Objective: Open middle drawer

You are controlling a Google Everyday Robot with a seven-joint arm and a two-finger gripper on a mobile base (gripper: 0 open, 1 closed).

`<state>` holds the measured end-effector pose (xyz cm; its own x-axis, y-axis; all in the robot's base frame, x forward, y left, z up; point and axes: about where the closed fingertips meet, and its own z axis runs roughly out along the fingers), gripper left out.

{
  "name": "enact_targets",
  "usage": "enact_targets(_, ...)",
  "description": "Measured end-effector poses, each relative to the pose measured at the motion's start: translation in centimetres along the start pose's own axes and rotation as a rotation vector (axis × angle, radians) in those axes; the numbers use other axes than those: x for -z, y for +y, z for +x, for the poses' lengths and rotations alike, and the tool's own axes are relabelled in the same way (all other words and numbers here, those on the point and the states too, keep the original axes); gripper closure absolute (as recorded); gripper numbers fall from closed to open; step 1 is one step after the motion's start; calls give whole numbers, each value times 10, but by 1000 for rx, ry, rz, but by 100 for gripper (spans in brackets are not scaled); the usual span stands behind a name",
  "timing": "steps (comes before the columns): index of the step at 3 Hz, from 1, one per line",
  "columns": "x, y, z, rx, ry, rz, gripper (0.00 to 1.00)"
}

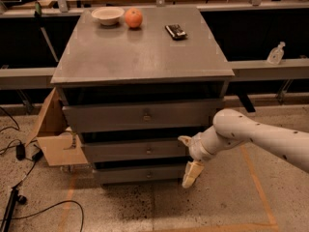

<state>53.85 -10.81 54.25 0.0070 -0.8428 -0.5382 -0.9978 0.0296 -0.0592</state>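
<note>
The grey metal cabinet (145,57) has three drawers. The middle drawer (120,151) has a flat grey front with a small central knob (148,150), and a dark gap shows above the front. My gripper (189,157) hangs on the white arm (251,139) at the right end of the middle drawer's front, right of the knob. One fingertip (185,140) is level with the drawer front and the other (191,175) points down by the lowest drawer (140,174). The fingers are spread apart and hold nothing.
On the cabinet top are a white bowl (108,15), an orange fruit (133,18) and a black device (175,31). A cardboard box (53,134) stands at the cabinet's left. Cables (19,153) lie on the floor. A clear bottle (275,54) sits on the right ledge.
</note>
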Motion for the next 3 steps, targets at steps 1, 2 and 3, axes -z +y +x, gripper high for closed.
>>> enact_targets(1,-18,-14,29,60,51,16,0)
enact_targets(2,-20,-14,32,67,59,16,0)
enact_targets(3,-32,-19,38,66,47,37,0)
